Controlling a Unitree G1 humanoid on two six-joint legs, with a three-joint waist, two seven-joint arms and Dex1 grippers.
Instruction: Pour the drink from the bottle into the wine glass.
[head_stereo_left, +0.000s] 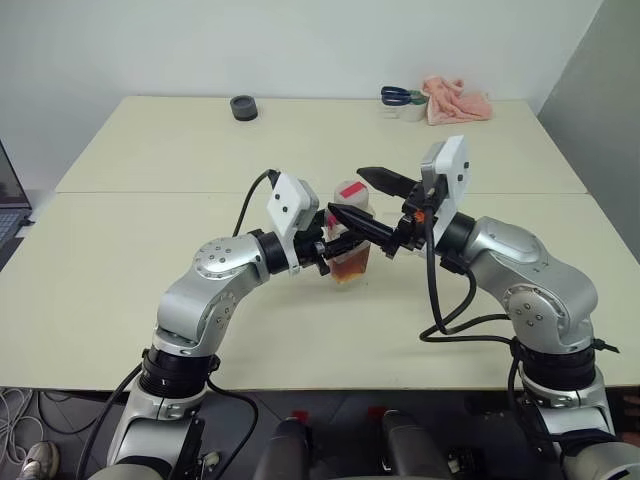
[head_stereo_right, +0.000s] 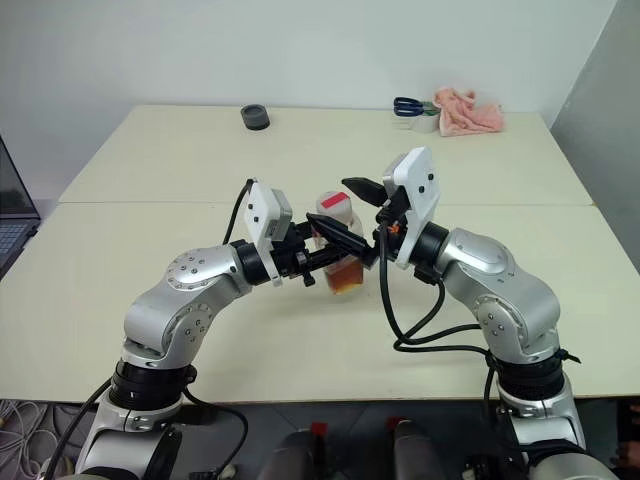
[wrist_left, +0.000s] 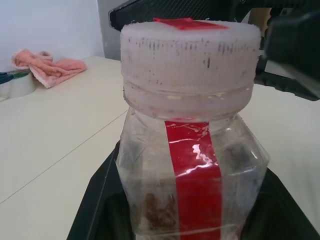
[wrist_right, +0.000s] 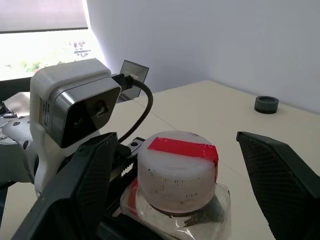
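Note:
My left gripper (head_stereo_left: 336, 250) is shut on the body of the bottle (head_stereo_left: 348, 245), a small clear plastic one with a red label strip (wrist_left: 195, 170), held upright above the table. The drink (head_stereo_left: 350, 270), amber, fills only its lower part. The white cap with red tape (wrist_right: 177, 170) is on. My right gripper (head_stereo_left: 368, 203) is open, one finger on either side of the cap and clear of it, as the right wrist view shows by its fingers (wrist_right: 75, 185). The left gripper's black fingers (wrist_left: 95, 205) flank the bottle. The wine glass is out of view.
A black round object (head_stereo_left: 243, 107) sits at the table's far edge. A pink cloth (head_stereo_left: 457, 100) and blue-handled scissors on a tape roll (head_stereo_left: 402, 97) lie at the far right. A laptop (head_stereo_left: 8, 210) stands off the left side.

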